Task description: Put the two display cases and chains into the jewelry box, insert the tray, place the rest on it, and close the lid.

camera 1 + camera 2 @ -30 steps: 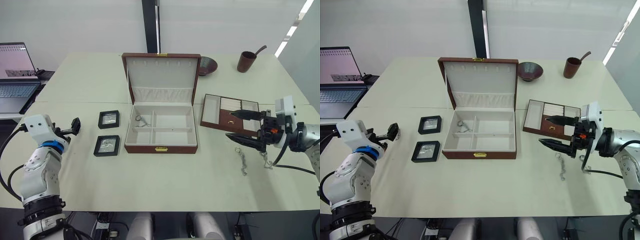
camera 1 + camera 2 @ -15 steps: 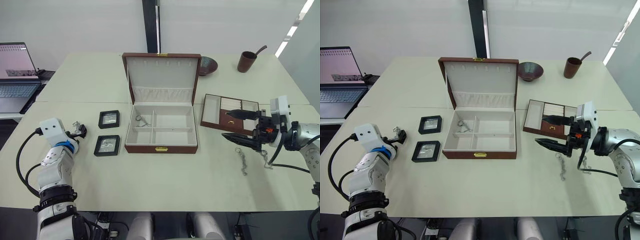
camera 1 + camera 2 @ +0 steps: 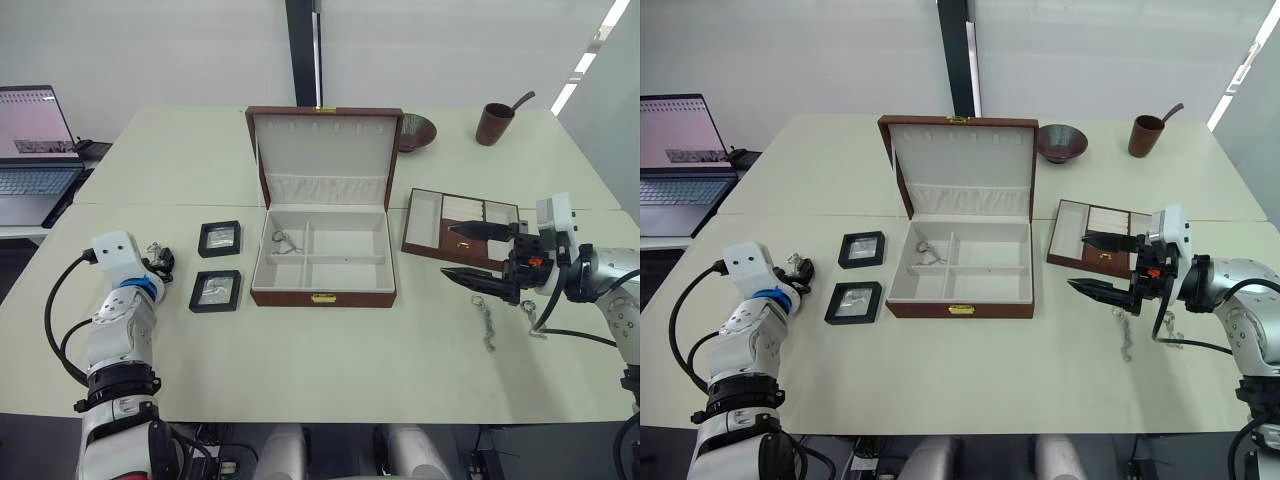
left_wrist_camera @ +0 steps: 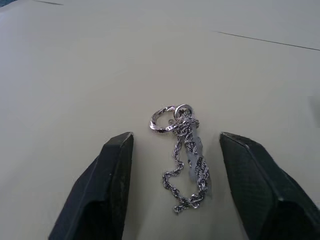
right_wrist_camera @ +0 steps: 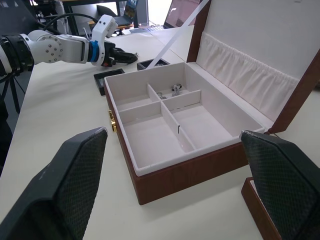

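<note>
The jewelry box (image 3: pixel 322 297) stands open mid-table, its lid (image 3: pixel 320 150) upright, with one chain (image 3: pixel 285 240) in the back-left compartment. Two display cases (image 3: pixel 218 238) (image 3: pixel 214 290) lie on the table to the box's left. The tray (image 3: pixel 440 247) sits to the box's right. Two more chains (image 3: pixel 487 325) (image 3: pixel 530 318) lie on the table near the right arm. My left gripper (image 4: pixel 176 140) is open, its fingers either side of a chain with a ring (image 4: pixel 185 150) on the table at the far left. My right gripper (image 3: pixel 450 252) is open and empty, pointing at the box from the right.
A laptop (image 3: pixel 30 140) stands on a side desk at the far left. A dark bowl (image 3: pixel 415 128) and a brown cup with a spoon (image 3: pixel 493 122) sit at the back right, behind the box and tray.
My left arm has swung in over the table and its gripper has come down around the chain at the far left. The right gripper has edged a little toward the box.
</note>
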Controlling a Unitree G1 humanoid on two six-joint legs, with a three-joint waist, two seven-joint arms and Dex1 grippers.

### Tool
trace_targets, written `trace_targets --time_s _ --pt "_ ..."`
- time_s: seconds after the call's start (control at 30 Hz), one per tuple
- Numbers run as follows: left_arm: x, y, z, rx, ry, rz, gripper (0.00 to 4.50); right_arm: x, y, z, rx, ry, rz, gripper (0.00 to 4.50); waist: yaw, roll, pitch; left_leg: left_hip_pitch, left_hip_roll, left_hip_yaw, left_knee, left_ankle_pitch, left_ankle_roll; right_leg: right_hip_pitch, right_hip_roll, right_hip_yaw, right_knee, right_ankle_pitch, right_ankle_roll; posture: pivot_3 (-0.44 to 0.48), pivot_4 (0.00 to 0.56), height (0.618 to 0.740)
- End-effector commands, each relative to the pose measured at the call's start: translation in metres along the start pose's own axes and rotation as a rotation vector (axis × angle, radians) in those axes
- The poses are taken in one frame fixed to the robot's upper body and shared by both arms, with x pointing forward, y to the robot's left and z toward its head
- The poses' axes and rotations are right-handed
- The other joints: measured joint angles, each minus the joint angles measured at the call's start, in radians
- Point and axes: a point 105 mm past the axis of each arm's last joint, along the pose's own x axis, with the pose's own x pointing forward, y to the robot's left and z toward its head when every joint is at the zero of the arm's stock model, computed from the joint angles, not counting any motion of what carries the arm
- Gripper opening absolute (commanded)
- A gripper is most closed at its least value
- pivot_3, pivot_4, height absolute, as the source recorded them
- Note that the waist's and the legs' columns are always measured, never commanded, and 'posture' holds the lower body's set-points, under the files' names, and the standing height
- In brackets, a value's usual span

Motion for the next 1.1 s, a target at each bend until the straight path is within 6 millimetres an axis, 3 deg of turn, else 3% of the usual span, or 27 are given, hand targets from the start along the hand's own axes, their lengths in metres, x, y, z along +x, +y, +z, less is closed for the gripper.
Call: trace_targets --time_s 0.03,0.2,0.57,0.9,1.1 --pt "-0.002 0.006 -0.018 0.032 0.078 0.016 1.49 0.001 0.001 0.009 -0.049 -0.011 0.006 4.5 -0.002 0.001 -0.001 0.0 0.0 0.0 0.0 0.0 0.0 0.0 0.0 0.0 0.0 0.0 0.0 0.0 0.15 0.74" --pt "-0.002 0.008 -0.016 0.028 0.063 0.025 0.04 0.001 0.0 0.01 -0.053 -0.013 0.003 4.5 -0.006 0.002 -0.001 0.002 0.0 0.0 0.0 0.0 0.0 0.0 0.001 0.001 0.001 0.0 0.0 0.0 0.15 0.74" --pt "-0.01 0.009 0.003 -0.013 -0.016 -0.002 0.01 -0.002 0.001 0.016 -0.067 -0.024 0.01 4.5 -0.006 0.002 -0.001 0.002 0.001 0.0 0.0 0.0 0.0 0.0 0.001 0.001 0.001 0.0 0.0 0.0 0.15 0.74" --pt "-0.053 -0.024 0.076 0.148 -0.159 -0.402 0.01 -0.006 -0.006 0.016 -0.074 -0.013 -0.012 4.5 -0.002 -0.001 0.0 -0.001 0.001 -0.001 0.0 0.0 0.0 -0.001 0.001 0.0 0.0 0.0 0.0 0.0 0.15 0.74" --pt "-0.085 -0.069 0.101 0.248 -0.186 -0.734 0.01 -0.005 -0.008 0.014 -0.073 -0.014 -0.018 4.5 -0.002 -0.001 0.001 -0.001 0.001 0.0 0.0 0.0 0.0 -0.001 0.0 -0.001 -0.001 0.0 0.0 0.0 0.15 0.74"
